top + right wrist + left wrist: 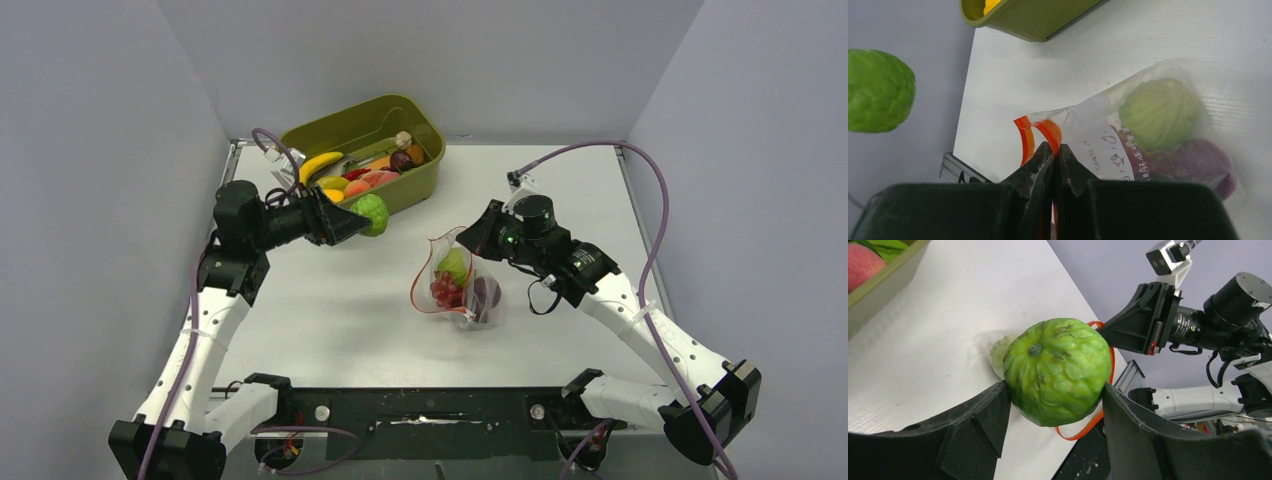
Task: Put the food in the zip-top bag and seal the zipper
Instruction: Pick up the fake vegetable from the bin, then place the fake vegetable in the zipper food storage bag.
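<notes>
Right arm reaches in from near-right corner, elbow bent, wrist turned left. Right fingers (1040, 172) pressed together, pinching zipper (1027, 131) at rim of zip-top bag (478, 300). Bag stands open mid tabletop (330, 310).

Left arm upright, forearm level, pointing right. Left fingers (983, 415) clamp bumpy green fruit (1058, 367) off tabletop, just beside olive tub (415, 180) at far edge.

Print on bag shows only in right wrist view. Red grapes (445, 290) inside bag show only from top.
</notes>
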### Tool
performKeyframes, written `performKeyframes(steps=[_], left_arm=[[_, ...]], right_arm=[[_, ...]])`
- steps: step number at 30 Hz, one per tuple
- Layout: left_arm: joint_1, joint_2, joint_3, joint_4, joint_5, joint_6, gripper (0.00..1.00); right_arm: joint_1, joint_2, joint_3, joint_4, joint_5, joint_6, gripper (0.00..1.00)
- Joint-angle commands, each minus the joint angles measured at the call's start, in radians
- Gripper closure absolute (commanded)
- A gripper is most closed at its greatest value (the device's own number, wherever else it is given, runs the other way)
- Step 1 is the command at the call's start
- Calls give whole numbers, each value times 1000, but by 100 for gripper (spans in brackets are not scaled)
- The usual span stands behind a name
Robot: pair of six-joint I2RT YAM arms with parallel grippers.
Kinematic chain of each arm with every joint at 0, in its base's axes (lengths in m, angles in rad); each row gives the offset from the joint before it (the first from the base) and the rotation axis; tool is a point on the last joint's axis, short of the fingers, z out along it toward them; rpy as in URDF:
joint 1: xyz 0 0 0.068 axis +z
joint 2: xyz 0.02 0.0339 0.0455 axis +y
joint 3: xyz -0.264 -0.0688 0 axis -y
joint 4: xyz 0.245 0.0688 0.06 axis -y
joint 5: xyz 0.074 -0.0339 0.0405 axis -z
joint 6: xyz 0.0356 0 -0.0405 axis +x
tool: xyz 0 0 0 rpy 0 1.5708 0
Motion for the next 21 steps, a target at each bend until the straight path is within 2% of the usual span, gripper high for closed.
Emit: performKeyframes(steps=[1, 7, 13, 21], left_arm=[[-22, -43, -22, 36, 54, -35, 62], [-57, -75, -48, 36, 34, -55, 62], [-98, -73, -91, 45, -6, -67, 62], [-244, -20, -104, 72, -153, -63, 62]], right_arm=[[-4, -13, 32, 66, 28, 91, 100], [-5, -1, 39, 49, 102, 230, 100], [-1, 18, 5, 139, 133, 344, 100], [-1, 111, 33, 111, 162, 217, 100]])
